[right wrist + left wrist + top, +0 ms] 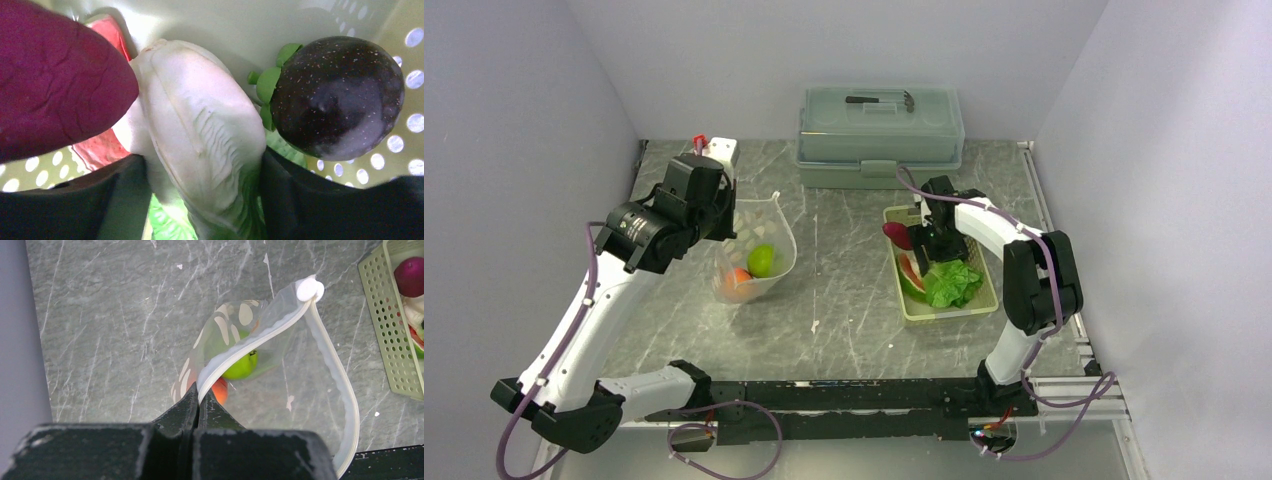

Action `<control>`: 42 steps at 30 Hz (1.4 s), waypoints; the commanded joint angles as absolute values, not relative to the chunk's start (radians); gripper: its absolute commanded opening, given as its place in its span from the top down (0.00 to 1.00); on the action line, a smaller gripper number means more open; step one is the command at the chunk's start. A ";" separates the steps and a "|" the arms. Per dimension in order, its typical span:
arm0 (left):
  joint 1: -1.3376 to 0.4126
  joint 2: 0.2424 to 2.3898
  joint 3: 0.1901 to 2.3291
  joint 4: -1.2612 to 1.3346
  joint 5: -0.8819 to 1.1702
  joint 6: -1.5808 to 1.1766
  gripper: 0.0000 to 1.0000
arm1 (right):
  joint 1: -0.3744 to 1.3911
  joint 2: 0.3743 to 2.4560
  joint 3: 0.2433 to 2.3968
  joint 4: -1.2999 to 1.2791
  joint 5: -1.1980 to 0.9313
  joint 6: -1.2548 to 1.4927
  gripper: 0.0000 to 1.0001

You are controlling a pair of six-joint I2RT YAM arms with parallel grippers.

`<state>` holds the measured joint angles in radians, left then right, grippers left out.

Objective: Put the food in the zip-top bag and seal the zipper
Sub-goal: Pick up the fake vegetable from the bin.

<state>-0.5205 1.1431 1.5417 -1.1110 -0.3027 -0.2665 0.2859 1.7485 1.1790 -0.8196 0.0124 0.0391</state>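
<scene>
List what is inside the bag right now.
A green fruit and an orange-red fruit show through the bag. The left gripper, pinching the bag's rim, and the white dots cover parts of the inside, so anything else there cannot be seen.

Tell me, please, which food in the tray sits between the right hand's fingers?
The lettuce: its pale stalk lies between the fingers, while the purple root and dark round fruit lie outside them.
</scene>
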 commanded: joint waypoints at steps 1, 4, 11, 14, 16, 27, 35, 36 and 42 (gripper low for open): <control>-0.521 1.117 1.550 -1.082 -0.298 -0.251 1.00 | 0.286 1.783 1.146 -0.824 0.019 0.079 0.69; -0.522 1.117 1.549 -1.087 -0.301 -0.250 1.00 | 0.285 1.751 1.162 -0.837 0.061 0.090 0.85; -0.523 1.129 1.562 -1.101 -0.321 -0.253 1.00 | 0.284 1.620 1.226 -0.888 0.138 0.116 1.00; -0.523 1.141 1.571 -1.107 -0.325 -0.256 1.00 | 0.284 1.567 1.254 -0.901 0.151 0.130 1.00; -0.523 1.149 1.577 -1.111 -0.327 -0.259 1.00 | 0.284 1.543 1.272 -0.914 0.160 0.139 1.00; -0.523 1.204 1.618 -1.153 -0.380 -0.273 1.00 | 0.284 1.409 1.302 -0.894 0.156 0.180 1.00; -0.522 1.240 1.639 -1.175 -0.407 -0.289 1.00 | 0.284 1.318 1.297 -0.830 0.082 0.194 1.00; -0.522 1.246 1.641 -1.175 -0.410 -0.292 1.00 | 0.285 1.309 1.294 -0.822 0.067 0.199 1.00; -0.522 1.273 1.647 -1.185 -0.438 -0.306 1.00 | 0.284 1.223 1.293 -0.753 -0.066 0.233 1.00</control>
